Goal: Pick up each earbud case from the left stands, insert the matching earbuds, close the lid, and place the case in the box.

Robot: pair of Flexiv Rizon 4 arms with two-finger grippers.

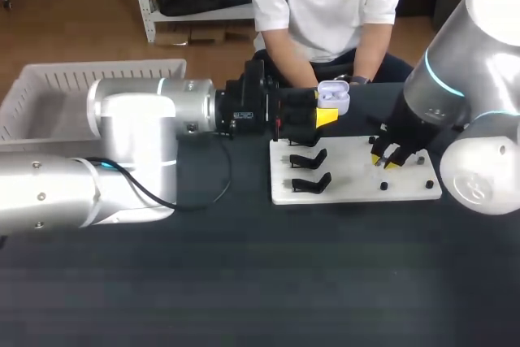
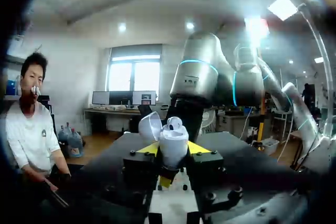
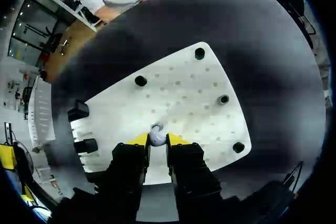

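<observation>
My left gripper (image 1: 323, 116) is shut on a white earbud case (image 1: 333, 98), held above the far edge of the white board (image 1: 349, 194). The case (image 2: 173, 145) sits between the yellow fingertips with its lid (image 2: 149, 127) open and one earbud (image 2: 174, 123) standing in it. My right gripper (image 1: 385, 159) is down on the board's right half. Its yellow tips press from both sides on a small white earbud (image 3: 156, 135) that rests on the board (image 3: 184, 87).
Three empty black stands (image 1: 311, 158) (image 1: 312, 184) occupy the board's left half, and black pegs (image 1: 383, 187) (image 1: 429, 184) its right. A white basket (image 1: 49, 87) stands at the back left. A person sits at the table's far edge behind my left gripper.
</observation>
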